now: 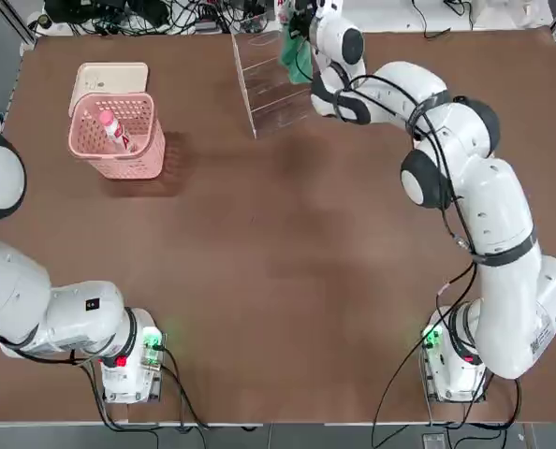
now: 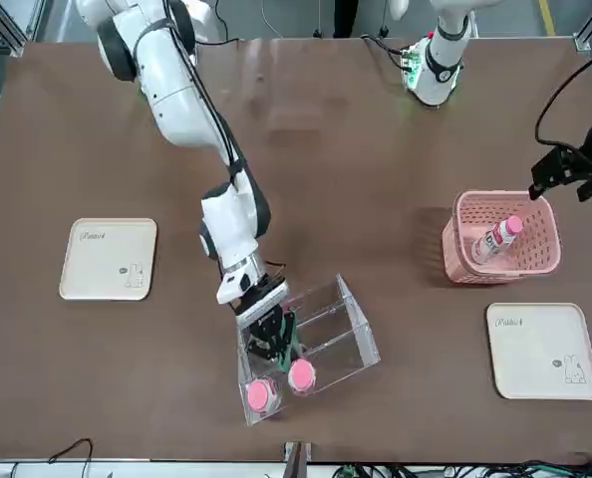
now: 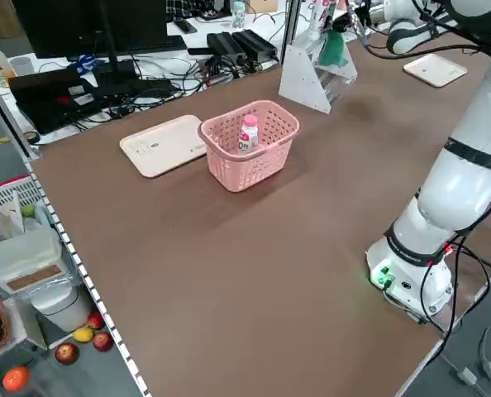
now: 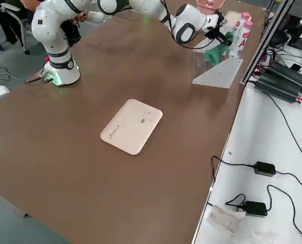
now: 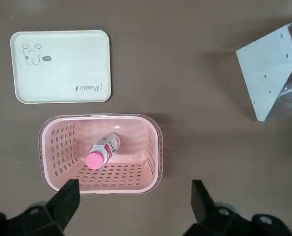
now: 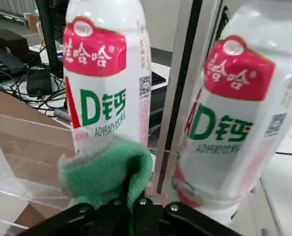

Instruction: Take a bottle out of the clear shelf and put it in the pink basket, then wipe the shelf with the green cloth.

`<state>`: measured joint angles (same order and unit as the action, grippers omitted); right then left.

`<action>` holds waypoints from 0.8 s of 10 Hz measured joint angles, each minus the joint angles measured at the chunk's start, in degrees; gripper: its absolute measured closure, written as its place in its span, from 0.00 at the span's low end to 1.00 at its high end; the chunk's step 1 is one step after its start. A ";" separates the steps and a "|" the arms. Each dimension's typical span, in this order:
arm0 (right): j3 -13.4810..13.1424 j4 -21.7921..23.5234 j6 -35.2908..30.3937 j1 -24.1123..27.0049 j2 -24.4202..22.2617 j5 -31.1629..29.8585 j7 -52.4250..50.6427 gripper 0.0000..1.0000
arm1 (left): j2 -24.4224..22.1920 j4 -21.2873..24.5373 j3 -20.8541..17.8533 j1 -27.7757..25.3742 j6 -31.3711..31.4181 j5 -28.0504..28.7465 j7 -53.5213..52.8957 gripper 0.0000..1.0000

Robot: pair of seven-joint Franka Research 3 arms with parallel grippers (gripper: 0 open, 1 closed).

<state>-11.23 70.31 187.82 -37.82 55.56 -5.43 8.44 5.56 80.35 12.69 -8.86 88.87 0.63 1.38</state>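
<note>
Wiping inside clear shelf [image 2: 321,334], lower centre: right gripper [image 6: 131,196] pinches green cloth [image 6: 106,172], soft, bunching easily; shelf looks light, slide-prone.

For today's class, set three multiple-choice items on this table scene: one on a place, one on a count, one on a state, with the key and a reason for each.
1. Where is the bottle lying in the left wrist view?
A. in the pink basket
B. on a cream tray
C. on the bare table

2. How many cream trays are on the table?
A. one
B. two
C. three

3. What is the right tool doing?
A. hanging open above the basket
B. shut on the green cloth at the clear shelf
C. gripping a bottle

Key: 1 A, the bottle leans inside the basket walls. 2 B, the front view shows one at each side. 3 B, its wrist view shows the cloth pinched between shut fingers.
</note>
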 joint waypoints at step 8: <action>2.63 6.92 0.27 -1.22 -4.16 0.45 0.30 0.98 | 0.00 -0.01 0.02 0.05 0.00 0.00 0.00 0.00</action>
<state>-8.60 77.23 188.08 -39.03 51.40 -4.98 8.74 5.56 80.34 12.71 -8.81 88.87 0.63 1.38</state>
